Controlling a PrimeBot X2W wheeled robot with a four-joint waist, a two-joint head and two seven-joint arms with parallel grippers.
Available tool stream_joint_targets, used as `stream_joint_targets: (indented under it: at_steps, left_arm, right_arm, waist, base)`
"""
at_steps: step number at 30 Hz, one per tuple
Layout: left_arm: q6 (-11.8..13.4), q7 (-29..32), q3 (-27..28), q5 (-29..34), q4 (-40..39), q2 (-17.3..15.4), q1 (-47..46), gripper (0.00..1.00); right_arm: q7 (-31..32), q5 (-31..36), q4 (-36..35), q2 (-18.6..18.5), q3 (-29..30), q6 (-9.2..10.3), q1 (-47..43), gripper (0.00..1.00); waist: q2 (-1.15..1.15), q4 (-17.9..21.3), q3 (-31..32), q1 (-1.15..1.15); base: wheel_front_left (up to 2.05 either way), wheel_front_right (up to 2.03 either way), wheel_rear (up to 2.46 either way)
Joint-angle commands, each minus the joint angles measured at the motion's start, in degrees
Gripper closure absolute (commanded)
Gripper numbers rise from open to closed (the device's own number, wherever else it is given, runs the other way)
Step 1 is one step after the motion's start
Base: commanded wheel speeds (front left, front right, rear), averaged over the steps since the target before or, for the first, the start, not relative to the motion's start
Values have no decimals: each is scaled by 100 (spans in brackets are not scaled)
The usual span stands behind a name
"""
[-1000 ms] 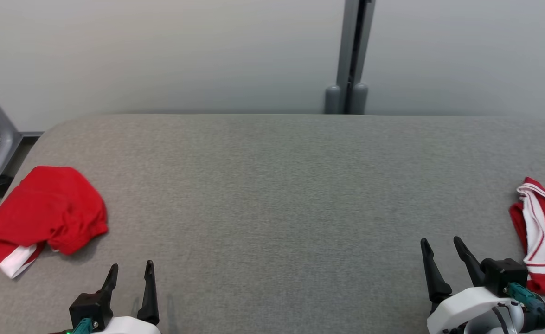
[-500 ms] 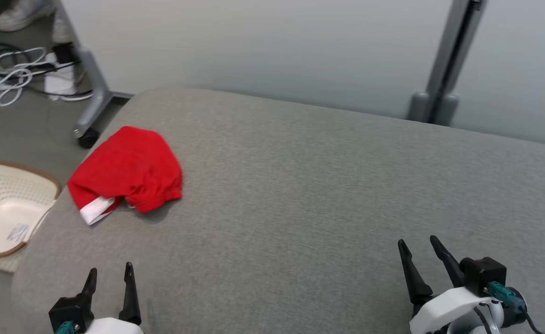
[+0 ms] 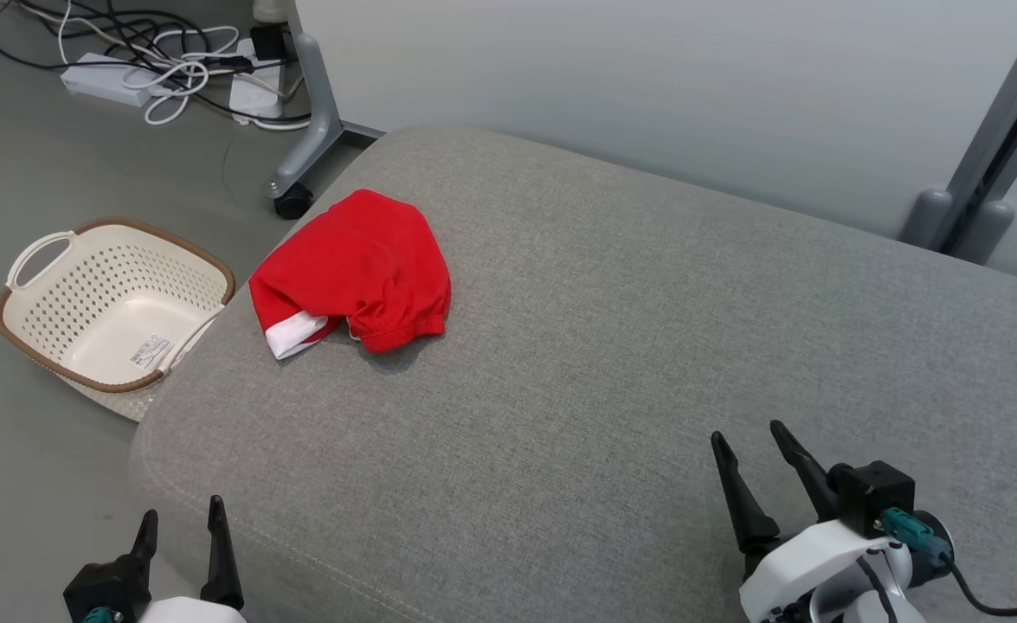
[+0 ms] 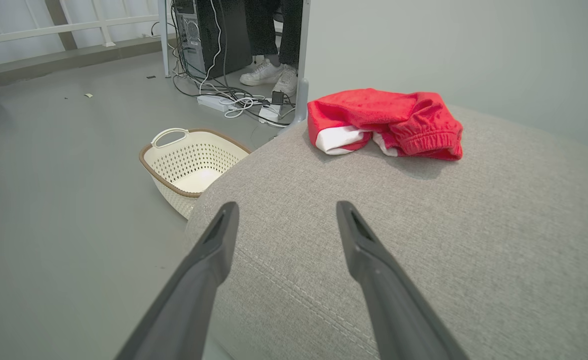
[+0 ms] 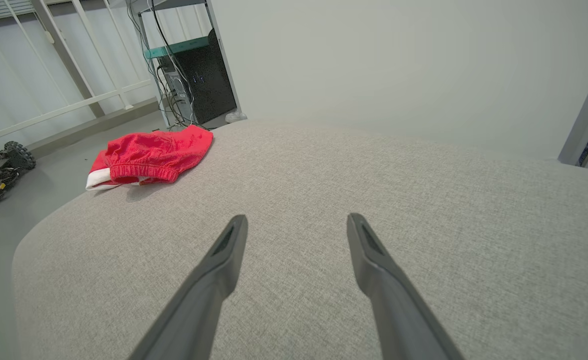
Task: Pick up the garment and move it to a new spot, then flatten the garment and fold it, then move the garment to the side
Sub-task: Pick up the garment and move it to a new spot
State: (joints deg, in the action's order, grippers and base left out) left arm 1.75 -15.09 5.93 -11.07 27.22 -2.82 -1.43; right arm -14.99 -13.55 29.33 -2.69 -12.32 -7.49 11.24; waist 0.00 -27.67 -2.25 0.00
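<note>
Left gripper [image 3: 182, 510]: wide open, nothing held, low by the near left corner of the gray cushion [image 3: 603, 363]
Right gripper [image 3: 746, 433]: wide open too, nothing held, over the near right part of the cushion
Garment [image 3: 357, 268]: red, lying in a bunched heap on the far left part of the cushion, near its edge
Gap from the grippers: well apart from both, closer to the left one
White band [image 3: 292, 333]: peeking out at the near left side of the heap
Stretchy hem [image 3: 400, 327]: puffy red roll on the near side, facing the grippers
Basket [image 3: 67, 303]: cream, on the floor just beside the cushion's left edge
Feel, most likely: light, soft, floppy, not easy to break
Best place to grab, most likely: the thick stretchy hem, pinching deep to stop any sliding out
Watch out: may hang down and drag when lifted, so lift high before moving
Step now, most likely: first reach for the pick-up, nothing folded yet
</note>
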Motion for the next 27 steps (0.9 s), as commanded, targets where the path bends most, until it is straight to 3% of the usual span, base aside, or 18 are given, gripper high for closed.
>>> stream_joint_targets:
  at_steps: [1, 9, 16, 21, 27]
  left_arm:
    - [-4, -8, 19, -35, 4, -19, -35, 0]
    - [-140, -9, -5, -225, 314, -21, -247, 0]
    - [-477, -8, 157, -295, 984, -24, -1083, 0]
    - [-741, -8, 272, -280, 1859, -341, -2129, 0]
    - [-826, -9, 294, -274, 2389, -607, -2946, 0]
  right_arm:
    - [-26, 7, 39, -44, -38, 0, 29, 0]
    - [-26, 137, 57, -45, -161, 1, 145, 0]
    - [-26, 464, -4, -45, -128, 0, 307, 0]
    - [-26, 687, -106, -106, -118, 1, 488, 0]
    - [-26, 729, -215, -202, 1, 1, 670, 0]
  waist:
    - [0, -34, -38, 0]
    - [0, 129, -223, 0]
    - [0, 466, -618, 0]
    - [0, 837, -1029, 0]
    - [0, 1111, -1366, 0]
  base:
    - [0, 0, 0]
    - [0, 0, 0]
    - [0, 0, 0]
    - [0, 0, 0]
    - [0, 0, 0]
